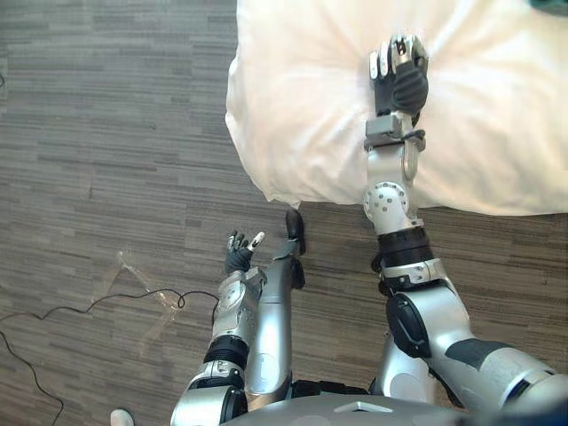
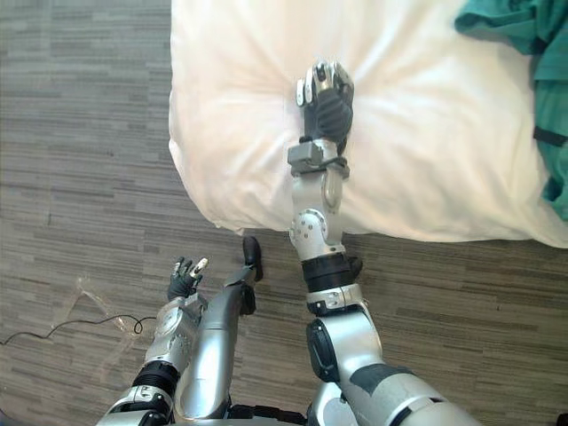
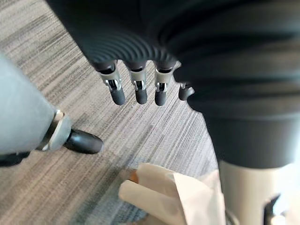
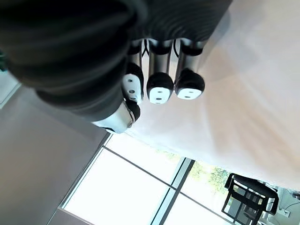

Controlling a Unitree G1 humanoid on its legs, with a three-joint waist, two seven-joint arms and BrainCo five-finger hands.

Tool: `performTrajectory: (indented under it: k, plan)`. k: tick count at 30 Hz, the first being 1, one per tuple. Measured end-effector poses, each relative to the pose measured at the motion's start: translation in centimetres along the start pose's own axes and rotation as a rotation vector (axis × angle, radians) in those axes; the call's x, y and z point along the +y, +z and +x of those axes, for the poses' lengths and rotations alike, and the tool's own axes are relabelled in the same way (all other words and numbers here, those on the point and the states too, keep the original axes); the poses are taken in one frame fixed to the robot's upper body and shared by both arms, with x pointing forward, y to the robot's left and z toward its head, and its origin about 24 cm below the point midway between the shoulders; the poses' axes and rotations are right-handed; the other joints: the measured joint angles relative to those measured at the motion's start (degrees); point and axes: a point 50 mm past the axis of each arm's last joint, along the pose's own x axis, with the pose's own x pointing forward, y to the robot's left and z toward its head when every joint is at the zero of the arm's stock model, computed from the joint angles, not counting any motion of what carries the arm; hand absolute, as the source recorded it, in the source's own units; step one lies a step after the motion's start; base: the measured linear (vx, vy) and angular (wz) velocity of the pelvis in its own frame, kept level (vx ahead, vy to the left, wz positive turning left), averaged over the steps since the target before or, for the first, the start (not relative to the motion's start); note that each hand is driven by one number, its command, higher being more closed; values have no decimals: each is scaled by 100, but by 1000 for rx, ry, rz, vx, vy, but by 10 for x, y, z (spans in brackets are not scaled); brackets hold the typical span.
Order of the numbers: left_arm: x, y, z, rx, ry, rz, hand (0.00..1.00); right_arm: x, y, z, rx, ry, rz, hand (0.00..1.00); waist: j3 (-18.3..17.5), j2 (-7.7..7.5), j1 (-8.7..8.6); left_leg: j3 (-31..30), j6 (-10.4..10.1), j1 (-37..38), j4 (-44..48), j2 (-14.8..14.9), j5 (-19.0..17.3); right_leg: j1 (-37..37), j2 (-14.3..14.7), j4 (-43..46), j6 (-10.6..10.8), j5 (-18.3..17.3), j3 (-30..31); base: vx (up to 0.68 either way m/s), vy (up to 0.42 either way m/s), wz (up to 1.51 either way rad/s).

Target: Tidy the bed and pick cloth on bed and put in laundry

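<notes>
Up close, the right wrist view has the fingers (image 4: 160, 89) of the right hand (image 1: 399, 75) curled tight, dark tips turned back toward the palm and the thumb tucked beside them. No fabric shows between them. Behind them spreads the white duvet (image 4: 253, 93). From the head views, that fist sits knuckles-down on the duvet well in from its floor-side edge, with soft creases fanning out around it. The right arm reaches up to it from the lower right.

The green cloth (image 2: 510, 31) is clearest in the right eye view, bunched at the far right corner of the bed (image 2: 222, 177) and trailing down that view's right edge, well apart from the fist. The left eye view catches just a sliver of it at the top right corner. The right wrist view adds a bright window (image 4: 140, 187) and a black chair (image 4: 246, 199) past the duvet.

The left hand (image 1: 240, 256) hangs low over the grey striped floor (image 1: 106, 133), short of the bed, its fingers (image 3: 140, 91) loose and nearly straight, holding nothing. A clear wrapper (image 1: 142, 284) lies on the floor to its left. Its wrist view shows a pale crumpled fold (image 3: 164, 192) beyond the fingertips, and it cannot be told what that is.
</notes>
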Motion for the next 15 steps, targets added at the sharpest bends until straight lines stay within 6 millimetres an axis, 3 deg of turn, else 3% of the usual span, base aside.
performTrajectory:
  k: [2,5,7,10,12,14,15]
  plan:
    - [-3,1,1,1,-2,-5,0,-8,-3,-6,17,-14,-39,100,-34,-65,-13,53,2,60,31,33,-30,47,70,-69,22,43,100,43,-9,-19]
    - [-3,0,3,10,17,-36,0,-30,-14,-21,89,-66,-81,100,-88,-194,-194,106,26,306,91,66,-114,361,156,-257,40,124,134,38,4,-17]
    - [2,-7,3,44,35,-28,0,-59,-24,-46,156,-165,-91,100,-194,-407,-262,230,26,618,173,114,-254,666,197,-373,71,150,222,56,29,-32]
    - [5,-12,2,73,38,-15,0,-98,-25,-81,200,-331,-92,100,-305,-603,-302,257,22,895,316,183,-416,1023,261,-472,78,151,233,45,34,-20]
    - [11,-18,0,104,50,-1,0,-126,-29,-110,262,-465,-103,100,-364,-747,-313,311,10,1115,365,238,-537,1261,278,-537,78,144,238,22,39,-21]
    - [15,-27,-3,147,40,37,0,-181,-33,-171,406,-771,-130,100,-402,-825,-317,354,-39,1345,396,252,-675,1522,313,-620,86,141,243,18,45,-15]
    - [17,-32,-5,170,34,53,0,-208,-31,-214,488,-962,-140,100,-403,-823,-328,390,-9,1458,373,251,-737,1652,328,-697,95,153,250,35,48,-11]
